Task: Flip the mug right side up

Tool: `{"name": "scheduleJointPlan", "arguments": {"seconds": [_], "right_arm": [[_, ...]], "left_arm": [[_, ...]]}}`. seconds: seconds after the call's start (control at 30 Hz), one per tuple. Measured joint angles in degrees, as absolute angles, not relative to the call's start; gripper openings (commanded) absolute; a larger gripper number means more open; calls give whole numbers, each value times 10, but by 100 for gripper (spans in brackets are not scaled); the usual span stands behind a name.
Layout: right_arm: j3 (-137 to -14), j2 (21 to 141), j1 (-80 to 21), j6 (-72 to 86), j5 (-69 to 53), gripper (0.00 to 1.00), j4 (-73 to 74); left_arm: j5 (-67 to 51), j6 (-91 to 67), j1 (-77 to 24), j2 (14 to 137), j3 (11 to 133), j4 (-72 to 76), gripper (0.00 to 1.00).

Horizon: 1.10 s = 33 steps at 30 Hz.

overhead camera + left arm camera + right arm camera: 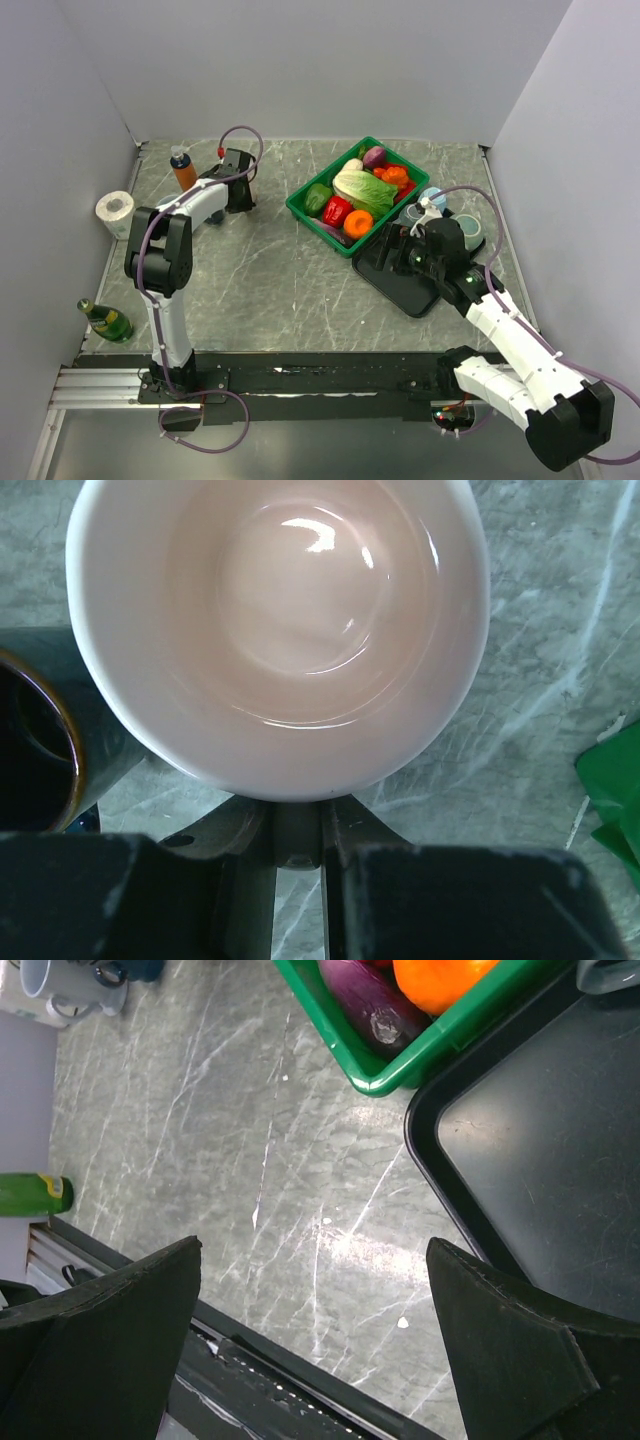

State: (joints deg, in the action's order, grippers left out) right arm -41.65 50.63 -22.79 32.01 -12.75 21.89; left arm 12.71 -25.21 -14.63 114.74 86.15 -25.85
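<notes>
Pinching one white mug (280, 630) in near-shut jaws, the left gripper (298, 825) is showing one dark mug (45, 740) beside it, hidden overhead. The right gripper (312, 1260) is gaping empty.

readable text: none in any view
green bottle (106, 321), near left: yellow label band, print too small to read
orange bottle (183, 170), far left: any label too small to make out
mug (280, 630), far left: only its plain pale inside shows, no writing
</notes>
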Motion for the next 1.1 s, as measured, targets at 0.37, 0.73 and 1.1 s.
{"name": "scheduleJointPlan", "arguments": {"seconds": [0.37,0.73,1.1], "right_arm": [[-416,520,-222,320,-132,100,219],[-416,526,-212,320,-120,100,238],[-478,571,-200,313,-6,99,313]], "left_arm": [[123,-254,-145,1148,855,-249,43],[102,-266,-146,1091,816,-230,78],[77,-199,-208,905,746,-183,96]]}}
